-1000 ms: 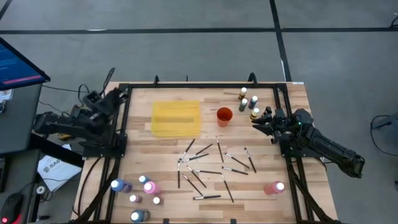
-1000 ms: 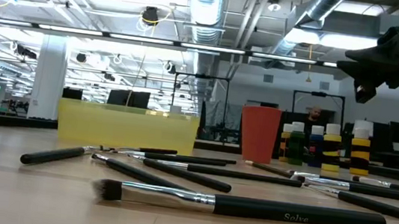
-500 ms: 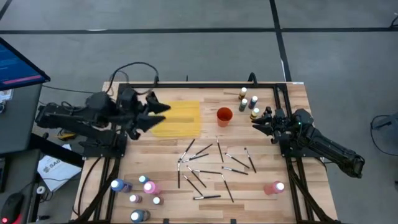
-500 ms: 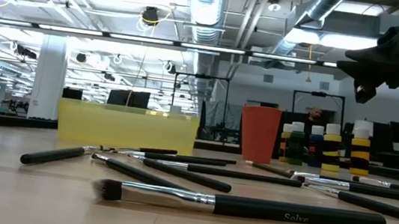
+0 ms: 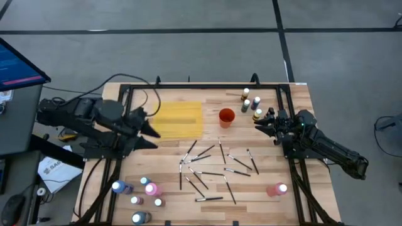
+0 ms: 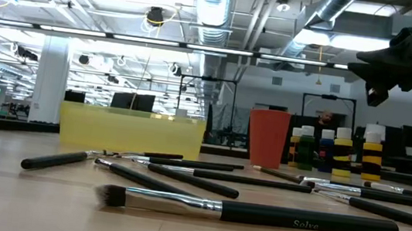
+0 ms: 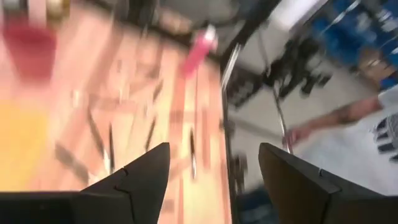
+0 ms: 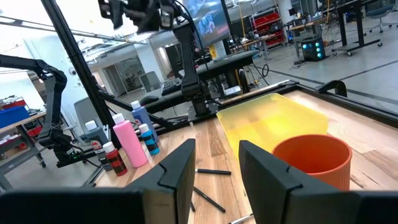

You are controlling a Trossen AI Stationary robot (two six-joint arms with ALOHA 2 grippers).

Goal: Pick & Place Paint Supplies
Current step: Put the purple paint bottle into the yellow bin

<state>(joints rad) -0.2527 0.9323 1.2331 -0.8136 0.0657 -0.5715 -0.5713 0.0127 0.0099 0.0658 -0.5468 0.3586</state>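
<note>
Nothing is looking placed yet: thin dark brushes (image 5: 210, 166) are lying scattered mid-table, small pale-capped paint bottles (image 5: 139, 191) are sitting near-left, left gripper (image 5: 149, 133) is hovering spread empty, right gripper (image 5: 259, 125) is waiting part-open, empty.

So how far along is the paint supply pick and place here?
Nothing looks placed yet. The brushes lie scattered mid-table, bottles stand at the front left corner, and one pink bottle sits front right. Nothing is in hand: the left gripper is open over the left side by the yellow mat, and the right gripper hovers empty beside the far bottles.
</note>
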